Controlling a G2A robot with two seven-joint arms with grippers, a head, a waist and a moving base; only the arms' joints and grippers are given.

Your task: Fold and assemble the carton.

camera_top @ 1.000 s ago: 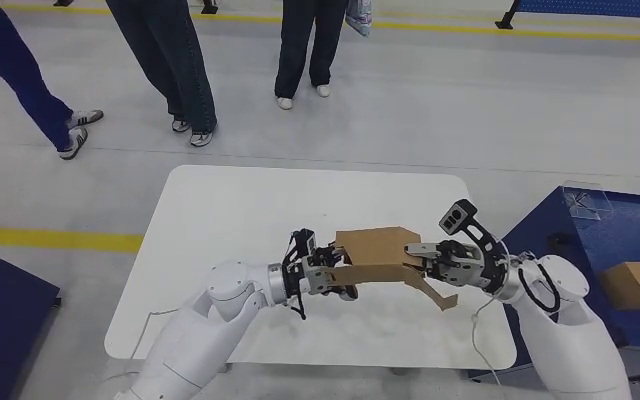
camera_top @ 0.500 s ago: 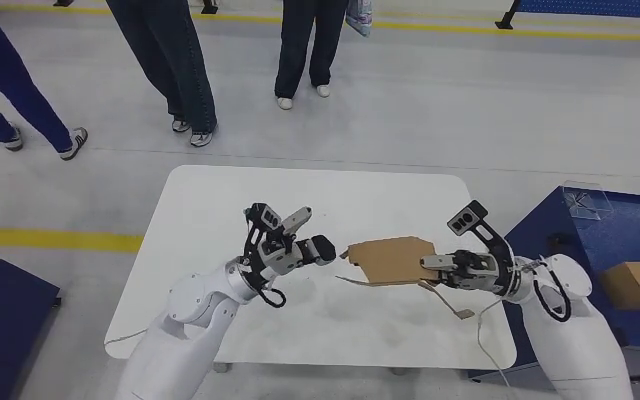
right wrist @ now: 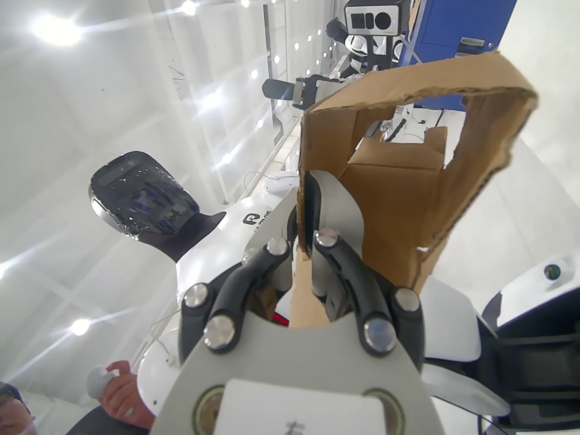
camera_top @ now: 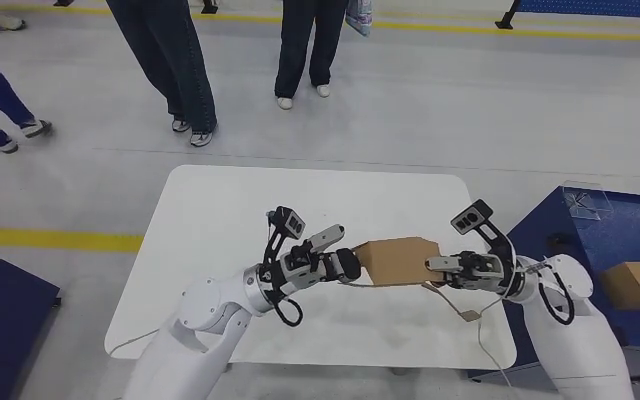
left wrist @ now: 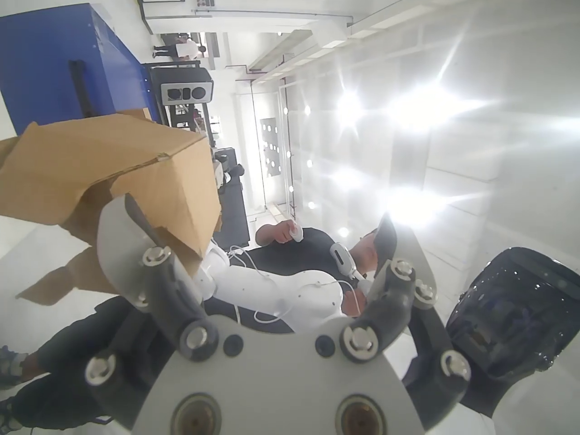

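Presently: carton held over the table by the right pincer

The brown carton (camera_top: 400,260) hangs over the right half of the white table (camera_top: 220,220), between the two arms. The right pincer (camera_top: 442,266) is closed tight on the edge of one cardboard panel, its fingers (right wrist: 337,210) pinching the sheet from both sides; a cut-out flap curls beyond the grip. The left pincer (camera_top: 345,264) sits at the carton's opposite end, spread wide with nothing clamped. One of its fingers (left wrist: 122,228) lies at the box's corner, the other well apart from it.
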